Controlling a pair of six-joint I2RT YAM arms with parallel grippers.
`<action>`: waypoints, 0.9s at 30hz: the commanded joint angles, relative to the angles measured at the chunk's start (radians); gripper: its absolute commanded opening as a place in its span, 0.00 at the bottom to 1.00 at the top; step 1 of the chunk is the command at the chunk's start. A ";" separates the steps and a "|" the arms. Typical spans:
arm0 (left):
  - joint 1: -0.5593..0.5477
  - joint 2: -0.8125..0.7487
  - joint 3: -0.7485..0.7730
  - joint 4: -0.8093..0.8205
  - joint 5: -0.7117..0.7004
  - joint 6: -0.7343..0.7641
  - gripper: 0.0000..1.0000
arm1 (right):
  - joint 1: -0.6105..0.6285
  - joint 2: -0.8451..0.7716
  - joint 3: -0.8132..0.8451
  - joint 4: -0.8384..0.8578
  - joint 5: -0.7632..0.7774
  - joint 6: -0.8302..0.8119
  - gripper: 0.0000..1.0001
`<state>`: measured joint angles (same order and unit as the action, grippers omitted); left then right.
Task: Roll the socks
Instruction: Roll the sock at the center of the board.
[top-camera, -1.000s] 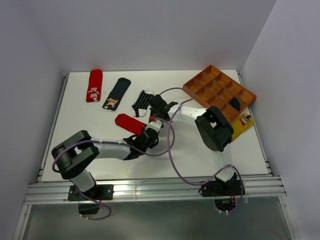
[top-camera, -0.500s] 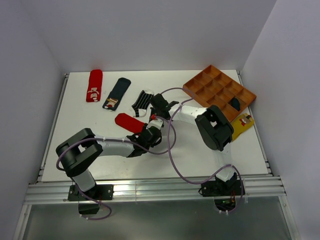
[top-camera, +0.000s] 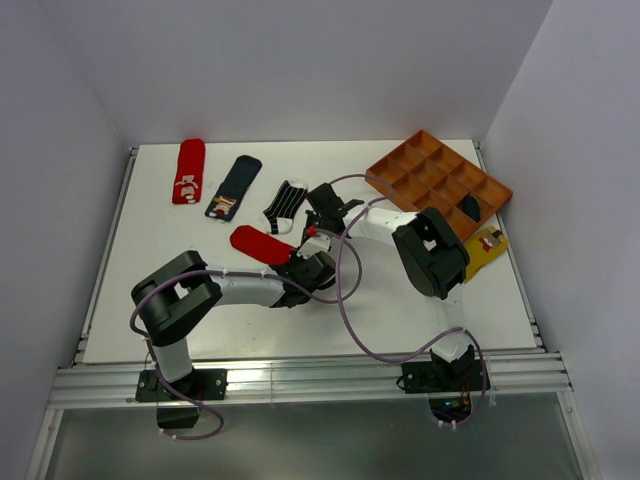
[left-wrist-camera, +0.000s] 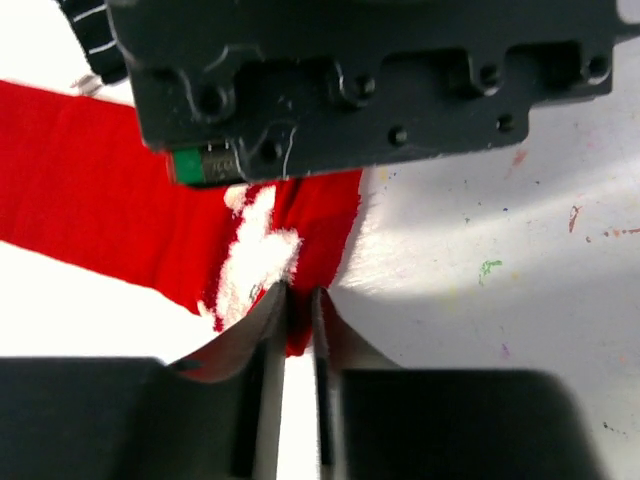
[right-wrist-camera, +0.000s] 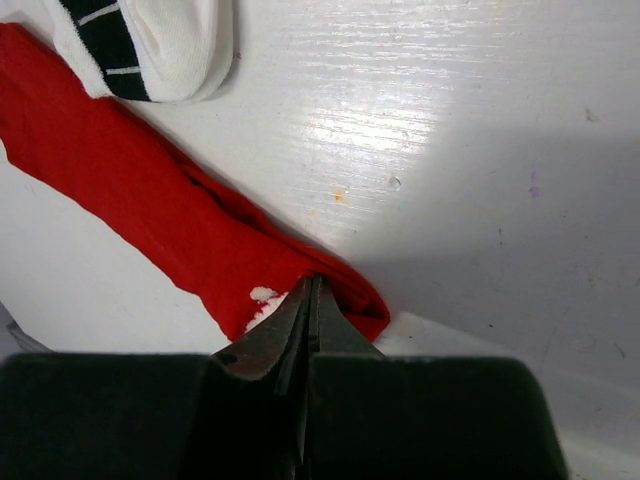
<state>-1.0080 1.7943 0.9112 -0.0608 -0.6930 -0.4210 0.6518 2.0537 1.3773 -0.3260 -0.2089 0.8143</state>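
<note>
A red sock with white marks (top-camera: 256, 245) lies flat mid-table, its right end bunched. My left gripper (left-wrist-camera: 297, 292) is shut on that end, with a fold of red fabric (left-wrist-camera: 300, 320) between its fingertips. From the far side, my right gripper (right-wrist-camera: 311, 283) is shut, its tips pinching a crease of the same sock (right-wrist-camera: 150, 190). In the top view both grippers, left (top-camera: 314, 262) and right (top-camera: 318, 232), meet there. The striped sock (top-camera: 285, 205), the navy sock with a patch (top-camera: 233, 187) and another red sock (top-camera: 187, 171) lie behind. A mustard sock (top-camera: 484, 250) lies at the right.
An orange compartment tray (top-camera: 420, 165) stands at the back right with a dark sock (top-camera: 470, 207) in one cell. Purple cables loop over the table near both arms. Walls enclose the table on three sides.
My left gripper has stayed at the red sock's end and its jaws have narrowed onto the fabric. The right gripper has stayed shut in place.
</note>
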 joint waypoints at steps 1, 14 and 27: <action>0.058 0.109 0.012 -0.172 0.095 -0.124 0.13 | 0.058 0.011 -0.060 -0.053 0.105 -0.018 0.00; 0.108 -0.001 -0.025 -0.090 0.349 -0.104 0.00 | 0.011 -0.190 -0.173 0.071 0.089 -0.037 0.20; 0.253 -0.068 -0.101 0.150 0.916 -0.294 0.00 | -0.067 -0.382 -0.319 0.125 0.146 -0.003 0.29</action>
<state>-0.7830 1.7279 0.8810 0.0635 -0.0406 -0.6106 0.5915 1.7035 1.0843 -0.2295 -0.0975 0.7971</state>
